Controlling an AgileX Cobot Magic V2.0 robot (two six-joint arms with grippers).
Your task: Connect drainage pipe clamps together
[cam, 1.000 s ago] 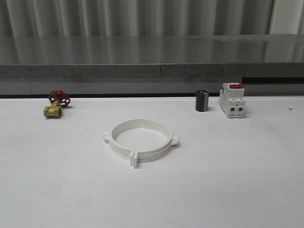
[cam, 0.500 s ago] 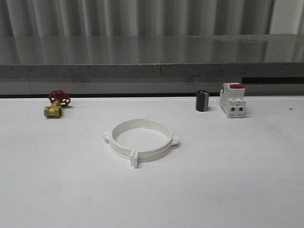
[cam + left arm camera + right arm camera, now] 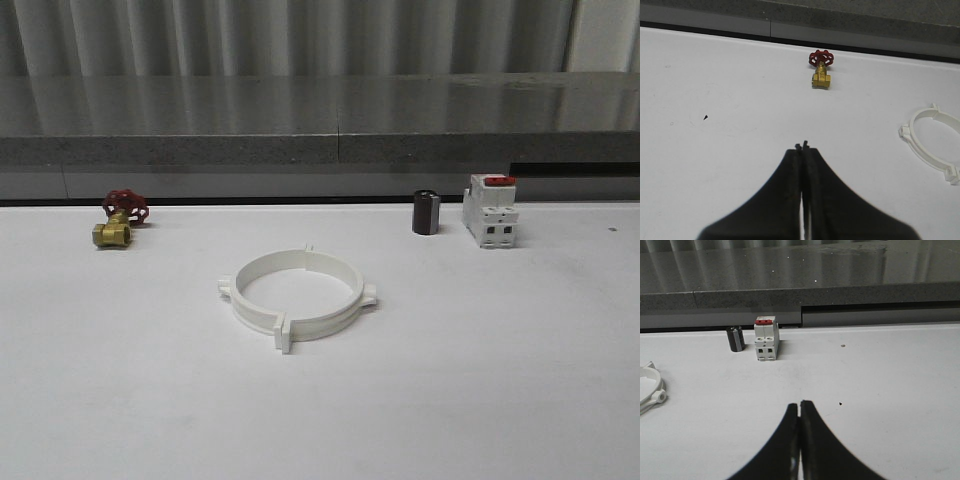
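The drainage pipe clamps lay mid-worktop as one closed ring, apparently joined. Left gripper and right gripper hovered apart from it, fingers pressed together, empty. Task seemingly complete; only verification remained.

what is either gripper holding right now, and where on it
Nothing. The left gripper and right gripper are both shut and empty; the drainage pipe clamps lie untouched on the table.

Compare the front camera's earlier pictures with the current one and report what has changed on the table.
Nothing visibly changed. The white plastic half-ring clamps lie joined as one ring, and the brass valve with red handwheel, dark cylinder and white breaker with red switch sit where they were.
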